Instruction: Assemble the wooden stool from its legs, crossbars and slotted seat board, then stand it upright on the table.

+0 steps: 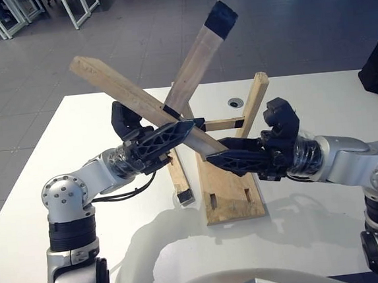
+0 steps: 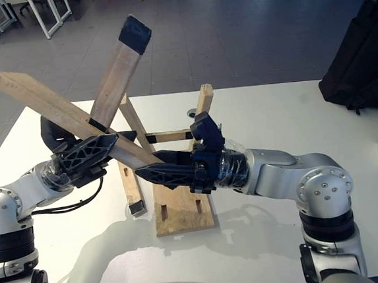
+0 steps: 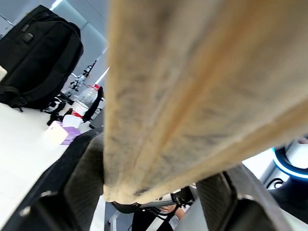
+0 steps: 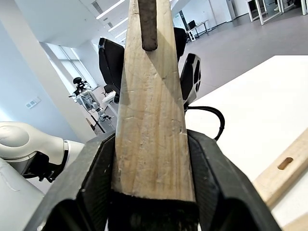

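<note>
The left gripper [image 1: 175, 135] was around the middle of a plain leg [image 1: 201, 54]. From those fingers [image 3: 82, 183] the leg's long axis rose up and to the left, to a bare end. In the left wrist view, pale wood sat tight between the two dark fingers.

The right gripper [image 1: 217, 155] was clamped on the lower end of the same leg [image 1: 125, 94]. Its fingers [image 4: 211, 178] pressed both side faces with no gap showing. From that grasp the plain leg ran up and across towards the robot's left. It passed between the left gripper's fingers and ended bare, well beyond them. A black-capped crossbar branched from the leg near the left fingertips, held off the table [image 1: 318, 104].

Below the right fingertips lay the slotted seat board [image 1: 230, 191], flat on the table, its slots facing up. Just beyond both sets of fingertips stood a crossbar [image 1: 224, 123] joining two further legs [image 1: 255, 102]. A separate piece with a black end lay on the table beneath the left gripper.
</note>
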{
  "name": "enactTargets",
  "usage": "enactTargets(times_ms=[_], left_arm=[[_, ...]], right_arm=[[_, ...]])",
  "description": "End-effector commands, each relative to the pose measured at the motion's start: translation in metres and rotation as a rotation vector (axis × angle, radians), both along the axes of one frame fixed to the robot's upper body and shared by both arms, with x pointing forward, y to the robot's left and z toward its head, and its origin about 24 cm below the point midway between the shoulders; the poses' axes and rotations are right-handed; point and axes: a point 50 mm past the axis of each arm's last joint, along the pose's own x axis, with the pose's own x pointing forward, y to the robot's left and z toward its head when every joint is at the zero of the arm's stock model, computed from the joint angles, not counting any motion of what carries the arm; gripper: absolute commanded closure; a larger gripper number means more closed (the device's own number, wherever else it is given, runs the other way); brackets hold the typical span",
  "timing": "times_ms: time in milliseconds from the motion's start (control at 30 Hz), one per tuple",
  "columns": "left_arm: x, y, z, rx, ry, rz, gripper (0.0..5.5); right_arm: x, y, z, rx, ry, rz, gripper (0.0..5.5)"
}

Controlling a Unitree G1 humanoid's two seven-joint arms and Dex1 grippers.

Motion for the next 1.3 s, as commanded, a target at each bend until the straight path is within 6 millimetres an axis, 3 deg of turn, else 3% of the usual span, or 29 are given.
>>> enactTargets(times_ms=[33,267,333,400,467,533,700,900,1300], left_arm=[[-0.001,-0.004,-0.013,0.047,0.04,-0.005,3.12],[0.016,0.007,-0.021,0.168,0.052,0.188,3.45],[0.021,0.019,-0.019,0.203,0.038,0.324,3.45],[0.016,0.033,-0.01,0.222,-0.033,0.424,3.45],[0.003,0.04,-0.003,0.25,-0.179,0.435,3.45],[-0.005,0.036,-0.008,0.318,-0.261,0.373,3.45],[-0.026,0.017,-0.053,0.572,-0.621,0.209,3.45],[-0.032,0.016,-0.085,0.642,-0.761,0.169,3.45],[-0.023,0.017,-0.101,0.666,-0.804,0.168,3.45]], right_arm=[[0.007,-0.005,-0.001,-0.007,0.016,-0.077,3.07],[0.02,-0.037,0.0,-0.013,0.053,-0.235,1.73],[0.023,-0.054,-0.012,-0.063,0.084,-0.316,1.37],[0.02,-0.068,-0.037,-0.181,0.124,-0.387,1.03],[0.016,-0.079,-0.062,-0.29,0.186,-0.46,1.03],[0.014,-0.086,-0.075,-0.333,0.225,-0.525,1.03],[0.009,-0.084,-0.091,-0.365,0.26,-0.549,1.03],[0.008,-0.081,-0.096,-0.371,0.272,-0.543,1.03],[0.008,-0.077,-0.1,-0.372,0.28,-0.541,1.03]])
